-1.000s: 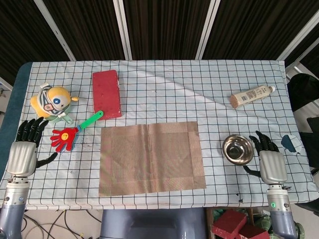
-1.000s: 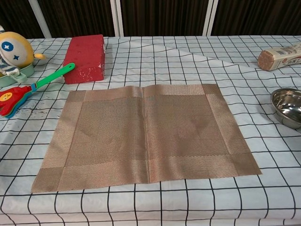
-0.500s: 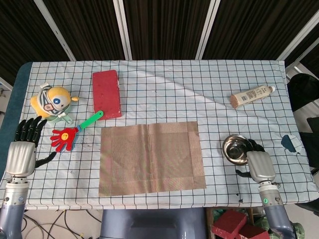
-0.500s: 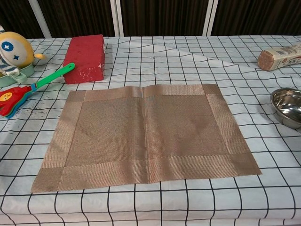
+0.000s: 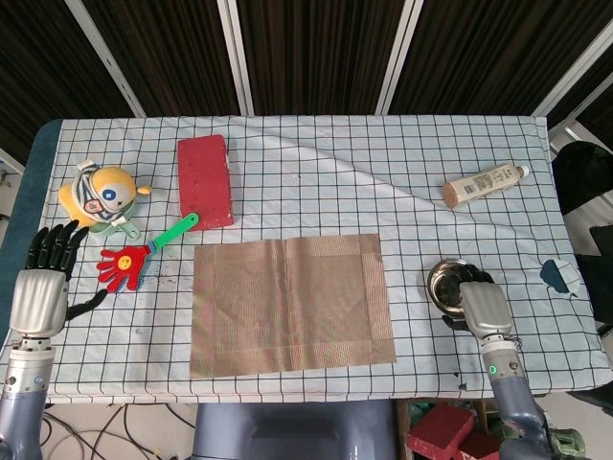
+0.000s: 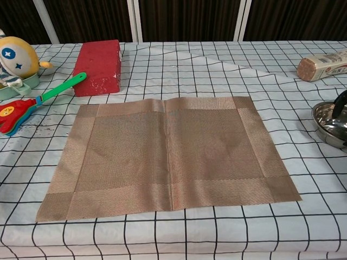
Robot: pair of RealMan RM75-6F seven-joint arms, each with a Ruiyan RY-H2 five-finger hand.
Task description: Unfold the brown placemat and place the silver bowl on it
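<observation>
The brown placemat (image 5: 290,303) (image 6: 168,155) lies flat and spread out in the middle of the checked tablecloth. To its right stands the silver bowl (image 5: 443,281) (image 6: 329,123). My right hand (image 5: 484,309) reaches over the bowl's right side, and its dark fingers (image 6: 341,103) dip over the rim; whether they grip the bowl I cannot tell. At the table's left edge my left hand (image 5: 43,287) stays open, fingers spread, holding nothing.
A red brick (image 5: 205,179) lies at the back left. A yellow doll toy (image 5: 100,195) and a red hand-shaped clapper with a green handle (image 5: 139,252) sit left of the mat. A tube (image 5: 485,184) lies at the back right.
My right hand has moved left from beside the bowl to over its right side, fingers now at the rim. My left hand has barely moved.
</observation>
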